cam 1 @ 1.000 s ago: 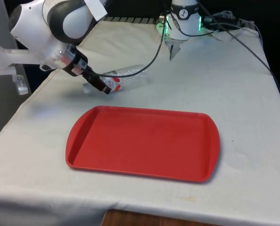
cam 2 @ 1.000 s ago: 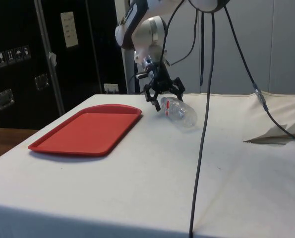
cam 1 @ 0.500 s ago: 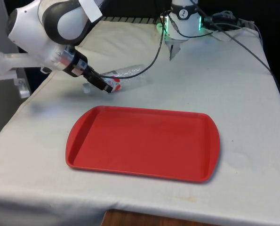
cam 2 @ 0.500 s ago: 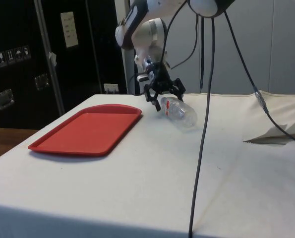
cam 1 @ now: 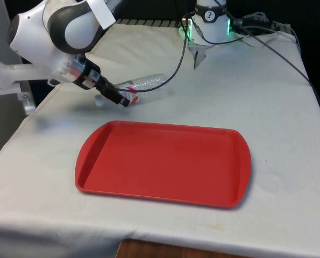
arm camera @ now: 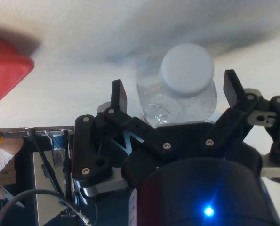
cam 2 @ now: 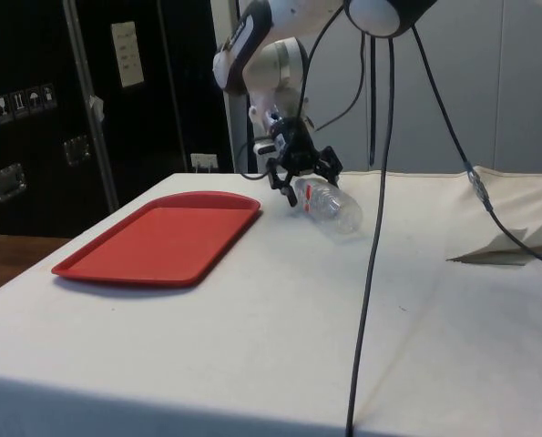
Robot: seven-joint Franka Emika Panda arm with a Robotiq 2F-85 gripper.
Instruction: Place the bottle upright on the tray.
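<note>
A clear plastic bottle point(cam 1: 146, 85) with a white cap and a red-and-white label lies on its side on the white cloth, beyond the far left corner of the red tray point(cam 1: 162, 164). My gripper point(cam 1: 115, 99) is at the bottle's cap end, low over the cloth. In the wrist view the gripper point(arm camera: 175, 92) is open, with one finger on each side of the neck and the white cap point(arm camera: 187, 69) between them. From the side, the gripper point(cam 2: 294, 178) meets the bottle point(cam 2: 332, 206) just past the tray point(cam 2: 161, 238). The tray is bare.
Black cables point(cam 1: 278, 51) trail from the robot's base point(cam 1: 211, 24) across the far right of the table, and one cable point(cam 2: 371, 228) hangs down in the side view. A crumpled fold of cloth point(cam 2: 507, 248) lies at the side view's right. The table's front edge point(cam 1: 149, 242) is close in front of the tray.
The arm has shifted slightly towards the front view's left, keeping the gripper at the cap end. The bottle and tray have not moved.
</note>
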